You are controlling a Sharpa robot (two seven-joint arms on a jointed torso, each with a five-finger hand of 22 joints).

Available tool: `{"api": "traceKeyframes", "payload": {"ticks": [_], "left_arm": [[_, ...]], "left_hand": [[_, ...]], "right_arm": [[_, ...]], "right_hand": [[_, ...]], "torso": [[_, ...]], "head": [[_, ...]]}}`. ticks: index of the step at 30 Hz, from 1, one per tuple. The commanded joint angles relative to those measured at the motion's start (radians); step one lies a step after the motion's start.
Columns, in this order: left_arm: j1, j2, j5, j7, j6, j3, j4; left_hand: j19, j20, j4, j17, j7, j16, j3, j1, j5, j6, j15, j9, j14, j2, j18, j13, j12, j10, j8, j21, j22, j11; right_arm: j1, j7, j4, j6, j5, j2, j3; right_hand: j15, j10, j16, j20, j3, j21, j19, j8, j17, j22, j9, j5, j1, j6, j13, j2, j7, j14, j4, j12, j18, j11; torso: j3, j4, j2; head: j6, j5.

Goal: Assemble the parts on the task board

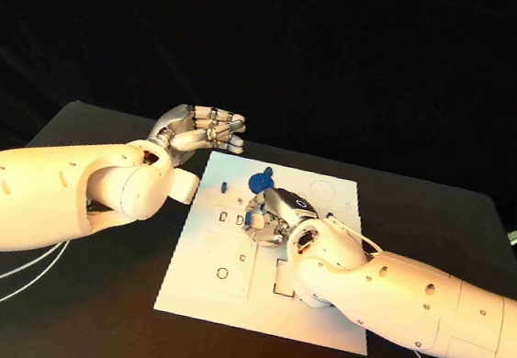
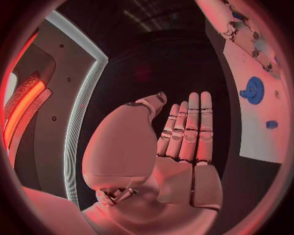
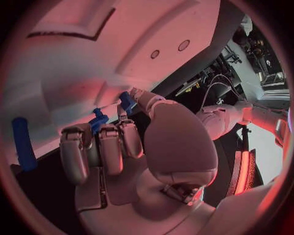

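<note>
The white task board (image 1: 258, 305) lies in the middle of the black table. A blue gear (image 1: 260, 181) sits near its far edge, also seen in the left wrist view (image 2: 253, 90). A small blue peg (image 1: 227, 186) lies to the gear's left (image 2: 272, 124). My right hand (image 1: 276, 216) hovers low over the board just in front of the gear, fingers curled down. In the right wrist view its thumb and a finger pinch a small blue part (image 3: 127, 102), and a blue peg (image 3: 23, 143) lies beside the hand. My left hand (image 1: 200, 129) is raised off the board's far left corner, fingers partly curled, holding nothing.
The board (image 1: 223, 271) has several printed outlines and small slots on its near half. Thin white cables (image 1: 0, 285) trail over the table at the left. Black table surface surrounds the board on all sides.
</note>
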Motion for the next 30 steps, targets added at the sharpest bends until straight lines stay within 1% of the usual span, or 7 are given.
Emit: {"api": "traceKeyframes", "payload": {"ticks": [1,9,12,17,22,26,30], "left_arm": [[0.001,0.001,0.003,0.005,0.017,0.001,0.001],[0.001,0.000,-0.017,-0.026,0.016,0.001,-0.005],[0.001,-0.001,-0.052,-0.063,0.018,0.001,-0.010],[0.001,-0.005,-0.127,-0.142,0.025,0.000,-0.018],[0.002,-0.009,-0.273,-0.308,0.104,0.001,-0.034],[0.007,-0.003,-0.431,-0.465,0.215,0.002,-0.051],[0.022,0.017,-0.576,-0.608,0.328,0.002,-0.073]], "left_hand": [[-0.007,-0.003,-0.001,0.001,0.005,-0.004,0.006,-0.013,-0.003,-0.005,-0.002,0.001,-0.004,0.000,0.009,0.001,0.000,-0.001,-0.003,0.006,0.001,-0.002],[-0.010,-0.002,-0.001,0.007,0.005,-0.007,0.006,-0.018,-0.004,-0.007,-0.002,0.002,-0.006,-0.003,0.010,0.001,-0.001,-0.002,-0.004,0.011,0.003,-0.002],[-0.006,-0.001,0.007,0.013,0.005,-0.009,-0.001,-0.036,-0.004,-0.008,-0.003,0.004,-0.005,-0.008,0.012,0.006,0.008,0.015,-0.004,0.016,0.005,-0.004],[0.053,-0.020,0.035,0.066,0.000,0.061,-0.023,-0.084,-0.003,-0.002,-0.028,0.015,0.077,-0.018,0.015,0.041,0.075,0.102,0.008,0.056,0.018,-0.025],[0.116,-0.058,0.084,0.291,-0.023,0.381,-0.072,-0.143,-0.003,-0.051,-0.060,0.095,0.129,-0.006,0.013,0.202,0.303,0.076,0.148,0.223,0.116,-0.053],[0.241,-0.083,0.115,0.682,-0.052,0.894,-0.111,-0.181,0.001,-0.121,-0.090,0.212,0.298,0.013,-0.028,0.473,0.686,-0.036,0.359,0.580,0.494,-0.086],[0.391,-0.101,0.122,0.904,-0.084,1.119,-0.137,-0.232,-0.003,-0.092,-0.115,0.259,0.432,0.034,-0.070,0.633,0.898,0.036,0.452,0.749,0.754,-0.110]], "right_arm": [[-0.001,0.022,0.005,-0.007,-0.002,-0.002,0.000],[-0.003,0.050,0.037,-0.088,-0.002,-0.026,0.000],[0.001,0.082,0.064,-0.102,0.016,-0.054,0.003],[0.034,0.195,0.114,-0.106,0.126,-0.122,0.008],[0.087,0.311,0.174,-0.108,0.353,-0.227,0.012],[0.124,0.355,0.210,-0.101,0.502,-0.310,0.015],[0.155,0.374,0.232,-0.089,0.593,-0.383,0.016]], "right_hand": [[0.011,-0.010,-0.001,0.011,-0.040,0.005,0.104,-0.013,0.221,0.263,-0.008,-0.064,-0.013,-0.015,0.103,-0.003,0.004,0.093,0.014,-0.008,-0.007,0.004],[0.022,-0.023,0.000,0.021,-0.355,0.005,0.104,-0.053,0.222,0.263,-0.035,-0.074,0.104,-0.039,0.089,0.043,0.015,0.093,0.142,-0.019,-0.007,0.017],[0.026,-0.028,-0.001,0.025,-0.398,0.005,0.104,-0.063,0.219,0.263,-0.053,-0.071,0.159,-0.071,0.084,0.041,0.023,0.092,0.202,-0.023,-0.007,0.021],[0.029,-0.048,-0.006,0.028,-0.400,0.005,0.104,-0.062,0.205,0.263,-0.061,-0.073,0.167,-0.087,0.066,0.067,0.027,0.088,0.206,-0.042,-0.007,0.025],[0.025,-0.055,-0.010,0.027,-0.387,-0.014,0.094,-0.042,0.195,0.249,-0.051,-0.066,0.183,-0.037,0.062,0.089,0.019,0.086,0.201,-0.045,-0.002,0.019],[0.021,-0.054,-0.010,0.024,-0.382,-0.014,0.093,-0.030,0.196,0.249,-0.049,-0.054,0.186,-0.021,0.063,0.097,0.014,0.086,0.199,-0.042,-0.001,0.015],[0.020,-0.053,-0.009,0.023,-0.382,-0.013,0.094,-0.028,0.198,0.250,-0.049,-0.049,0.187,-0.019,0.064,0.098,0.013,0.086,0.199,-0.041,-0.002,0.014]], "torso": [[0.0003,0.0004,0.000],[0.0011,0.0000,-0.001],[0.0017,-0.0015,-0.003],[0.0031,-0.0075,-0.006],[0.0072,-0.0171,-0.015],[0.0101,-0.0200,-0.023],[0.0120,-0.0215,-0.028]], "head": [[0.000,0.000],[-0.001,0.002],[0.001,0.004],[0.006,0.012],[0.008,0.020],[0.009,0.023],[0.005,0.026]]}}
